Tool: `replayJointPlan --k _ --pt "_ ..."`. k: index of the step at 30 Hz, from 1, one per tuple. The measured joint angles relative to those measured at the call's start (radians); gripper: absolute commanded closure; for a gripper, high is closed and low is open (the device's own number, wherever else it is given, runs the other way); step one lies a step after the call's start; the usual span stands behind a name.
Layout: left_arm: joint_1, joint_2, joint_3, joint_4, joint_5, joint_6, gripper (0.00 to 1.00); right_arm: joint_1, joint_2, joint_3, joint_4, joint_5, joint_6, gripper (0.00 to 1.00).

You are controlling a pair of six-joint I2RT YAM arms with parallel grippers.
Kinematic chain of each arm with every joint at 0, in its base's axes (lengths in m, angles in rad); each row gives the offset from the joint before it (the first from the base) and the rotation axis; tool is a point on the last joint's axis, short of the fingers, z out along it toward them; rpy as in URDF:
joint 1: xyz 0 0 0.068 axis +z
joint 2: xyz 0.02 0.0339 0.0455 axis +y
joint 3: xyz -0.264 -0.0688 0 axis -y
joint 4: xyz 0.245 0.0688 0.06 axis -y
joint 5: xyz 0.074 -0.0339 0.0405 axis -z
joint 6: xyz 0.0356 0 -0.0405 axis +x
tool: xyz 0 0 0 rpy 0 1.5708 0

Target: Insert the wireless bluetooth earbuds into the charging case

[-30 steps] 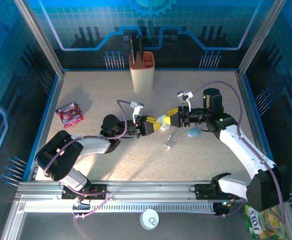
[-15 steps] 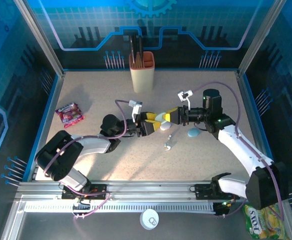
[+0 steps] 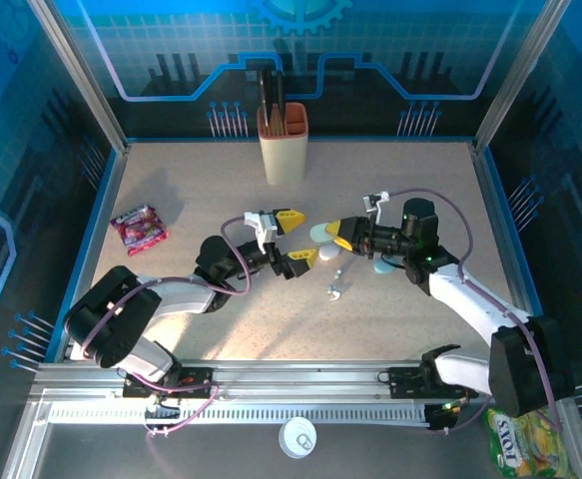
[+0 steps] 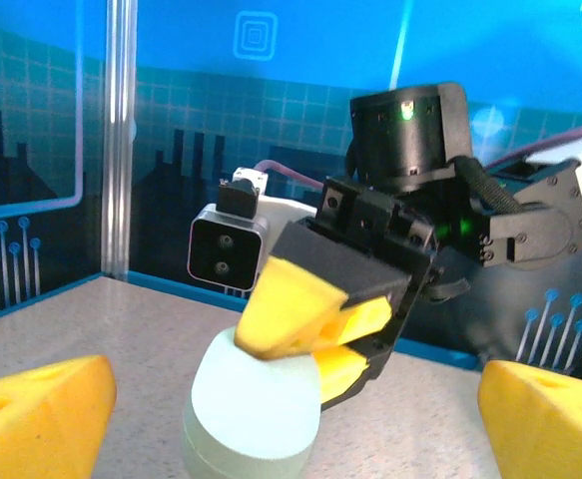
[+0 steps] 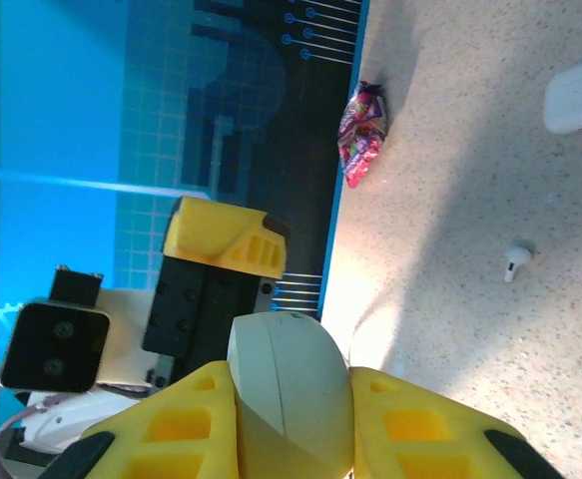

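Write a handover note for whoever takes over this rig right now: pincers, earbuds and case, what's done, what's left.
Right pincer: shut on the pale charging case, held off the table.
Left pincer: open, fingers either side of the case, not gripping.
Earbuds: two earbuds lie loose on the table.
Done: case lifted.
Left: pick up the earbuds and seat them in the case.
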Motion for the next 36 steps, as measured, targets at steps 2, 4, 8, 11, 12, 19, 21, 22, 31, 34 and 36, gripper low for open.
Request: replayJointPlan --k 2,4,8,11,12,19,21,22,31,34,36 --pt "-0.006 0.013 0.0 -0.001 -0.008 0.053 0.05 0.012 0.025 -0.004 0.067 -0.002 0.058 0.93" --pt "-0.014 0.026 0.0 -0.001 -0.016 0.093 0.06 0.029 0.059 -0.008 0.143 -0.008 0.117 0.93" --pt "-0.018 0.045 0.008 0.0 -0.028 0.14 0.08 0.045 0.13 -0.02 0.291 -0.027 0.223 0.93" --pt "-0.018 0.06 0.02 0.0 -0.043 0.159 0.12 0.05 0.165 -0.021 0.369 -0.033 0.275 0.93" --pt "-0.018 0.066 0.023 -0.001 -0.05 0.164 0.14 0.052 0.169 -0.022 0.383 -0.033 0.286 0.93" --pt "-0.018 0.084 0.028 -0.001 -0.067 0.191 0.3 0.055 0.169 -0.025 0.437 -0.034 0.32 0.93" --pt "-0.018 0.084 0.029 0.0 -0.067 0.194 0.35 0.055 0.169 -0.025 0.438 -0.034 0.323 0.93" --pt "-0.018 0.084 0.029 0.0 -0.069 0.197 0.38 0.055 0.169 -0.025 0.439 -0.037 0.323 0.93" --pt "-0.017 0.086 0.04 -0.001 -0.075 0.215 0.45 0.055 0.168 -0.025 0.439 -0.053 0.332 0.93" --pt "-0.017 0.089 0.04 0.0 -0.076 0.241 0.46 0.055 0.167 -0.025 0.439 -0.054 0.341 0.93" --pt "-0.016 0.092 0.04 0.0 -0.076 0.269 0.47 0.055 0.167 -0.025 0.435 -0.056 0.342 0.93"
